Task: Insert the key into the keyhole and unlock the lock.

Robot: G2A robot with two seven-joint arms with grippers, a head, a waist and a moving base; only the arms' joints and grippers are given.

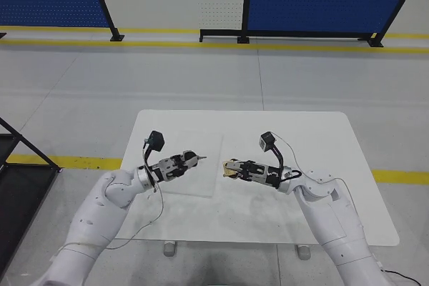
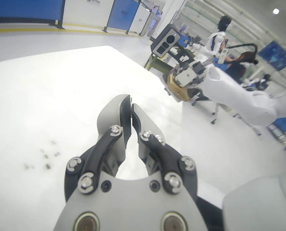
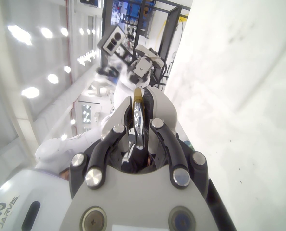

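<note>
Over the middle of the white table [image 1: 307, 143] my two grippers face each other, a short gap apart. My left gripper [image 1: 194, 159] is shut on the key [image 1: 202, 157], whose thin tip points at the lock. In the left wrist view the pads [image 2: 126, 111] are pressed together, with the key showing only as a thin edge [image 2: 131, 100]. My right gripper [image 1: 234, 169] is shut on the brass padlock [image 1: 228, 169], held above the table. In the right wrist view the lock's chrome shackle [image 3: 138, 121] lies between the fingers and its brass body [image 3: 137, 95] sticks out past them. The left wrist view shows the padlock [image 2: 178, 90] farther off in my right gripper [image 2: 181, 82].
A flat white sheet [image 1: 193, 182] lies on the table under my left gripper. Small dark specks [image 2: 46, 157] mark the tabletop. Blue barrier panels [image 1: 322, 16] stand on the floor beyond the table's far edge.
</note>
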